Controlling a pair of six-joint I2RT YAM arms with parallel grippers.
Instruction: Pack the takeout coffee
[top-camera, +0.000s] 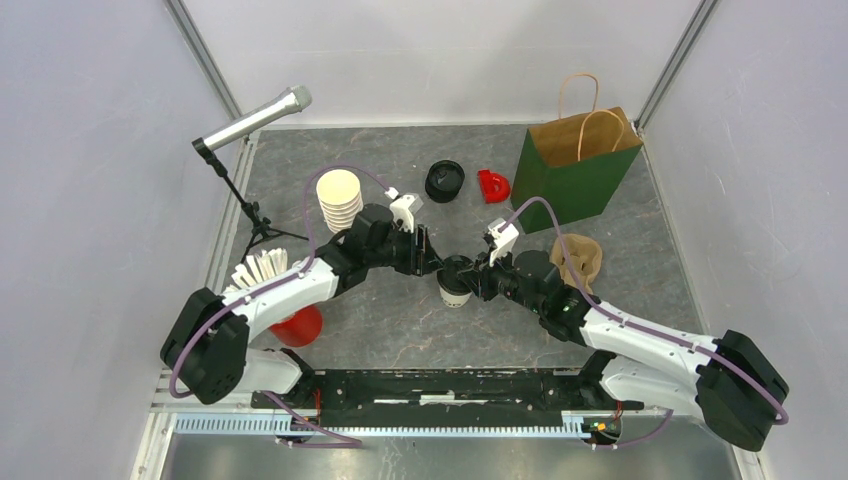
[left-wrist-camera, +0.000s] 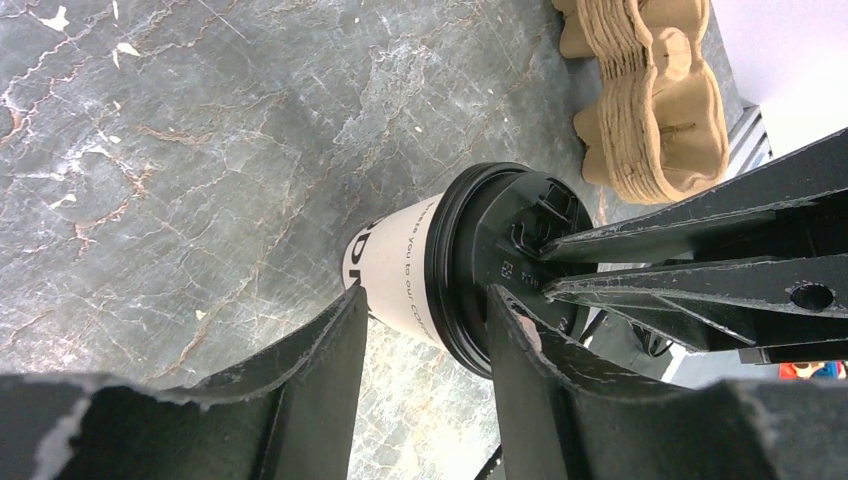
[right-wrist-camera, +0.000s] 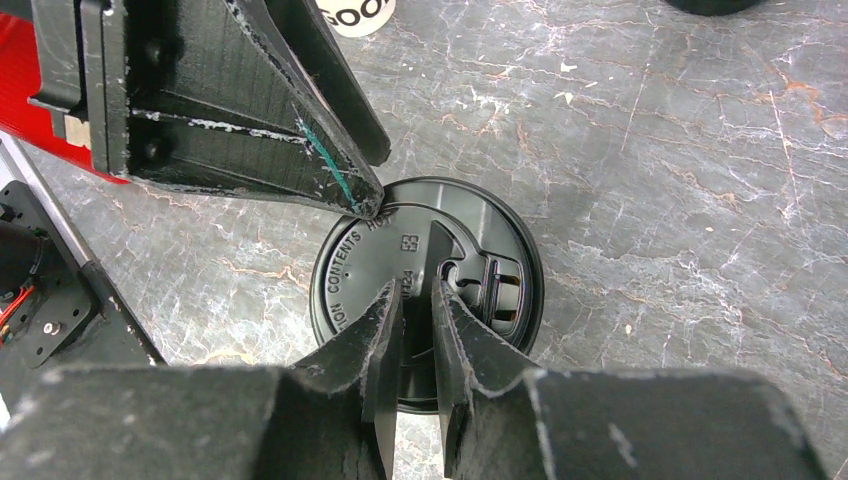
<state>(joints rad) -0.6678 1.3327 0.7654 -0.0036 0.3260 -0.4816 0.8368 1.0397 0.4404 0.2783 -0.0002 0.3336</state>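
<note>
Centrally on the grey table (top-camera: 400, 325), one takeout coffee cup (top-camera: 455, 293) stands upright; left gripper (left-wrist-camera: 425, 305) spread astride its rim; right gripper (right-wrist-camera: 417, 290), nearly closed, pinching its black lid (right-wrist-camera: 480, 215).

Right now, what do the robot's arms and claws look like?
The left arm and right arm have white shells and chunky black joints. A purple cable loops along each. The left claw and right claw each have two black wedge-shaped fingers, scuffed whitish at the edges.
</note>
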